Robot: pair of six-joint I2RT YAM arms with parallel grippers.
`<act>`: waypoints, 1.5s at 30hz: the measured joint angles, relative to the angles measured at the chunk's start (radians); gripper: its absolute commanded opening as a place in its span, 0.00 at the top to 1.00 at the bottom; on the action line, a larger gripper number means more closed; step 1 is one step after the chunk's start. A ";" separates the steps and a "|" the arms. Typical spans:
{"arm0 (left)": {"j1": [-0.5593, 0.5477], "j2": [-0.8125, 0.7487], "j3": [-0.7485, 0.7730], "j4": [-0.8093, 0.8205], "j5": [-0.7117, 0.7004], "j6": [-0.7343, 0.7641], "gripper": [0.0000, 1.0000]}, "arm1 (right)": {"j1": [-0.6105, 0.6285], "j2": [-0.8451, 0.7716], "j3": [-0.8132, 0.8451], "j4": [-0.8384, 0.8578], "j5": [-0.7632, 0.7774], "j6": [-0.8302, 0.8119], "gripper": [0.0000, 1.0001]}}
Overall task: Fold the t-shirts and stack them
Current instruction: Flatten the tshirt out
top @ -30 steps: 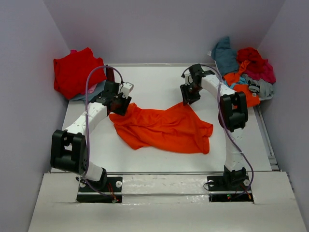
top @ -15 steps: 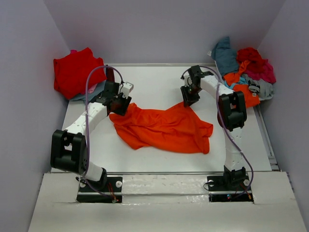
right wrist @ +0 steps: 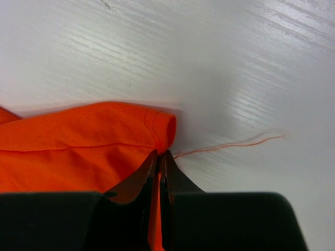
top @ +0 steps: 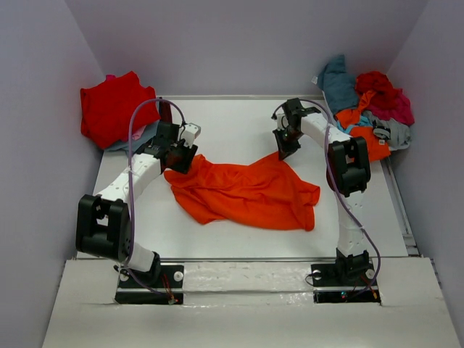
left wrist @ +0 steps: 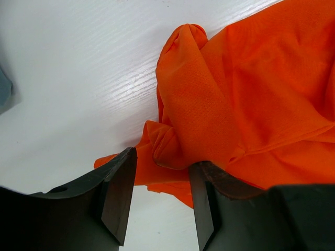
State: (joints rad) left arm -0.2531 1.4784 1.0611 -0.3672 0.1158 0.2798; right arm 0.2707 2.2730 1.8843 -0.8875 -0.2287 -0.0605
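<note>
While the red t-shirt [top: 112,109] lies crumpled against the wall, behind and to the outer side of the left pincer [top: 177,156], that pincer sits low over the white table [top: 232,119] at the far-left corner of the orange t-shirt [top: 246,192]. Its jaws stand apart with a bunched fold of the orange cloth between them. The fold touches the inner finger, but I cannot tell whether the jaws squeeze it. From there the orange t-shirt spreads out rumpled between the two pincers, most of it lying nearer the arm bases. The right pincer [top: 285,148] is at its far-right corner, closed tight on a thin edge of the cloth, with the hem rolled just ahead of the tips. A loose thread [right wrist: 230,145] trails away on that pincer's outer side. Farther out and behind it lies the heap of t-shirts [top: 370,109].
</note>
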 measured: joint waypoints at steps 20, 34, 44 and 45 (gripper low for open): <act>0.014 0.013 0.000 0.001 0.000 0.000 0.45 | 0.005 -0.228 0.094 -0.080 0.139 -0.088 0.93; 0.087 0.064 0.037 0.000 0.000 -0.002 0.75 | -0.079 -0.202 0.156 -0.081 0.169 -0.097 0.93; 0.132 0.118 0.074 -0.006 0.043 -0.002 0.43 | -0.087 -0.183 0.158 -0.081 0.169 -0.097 0.93; 0.131 0.118 0.074 -0.009 0.055 0.001 0.43 | -0.087 -0.183 0.158 -0.081 0.169 -0.097 0.93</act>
State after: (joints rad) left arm -0.1223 1.5967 1.1355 -0.3759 0.1707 0.2810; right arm 0.1837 2.0895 2.0418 -0.9688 -0.0601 -0.1570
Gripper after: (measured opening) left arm 0.552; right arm 0.074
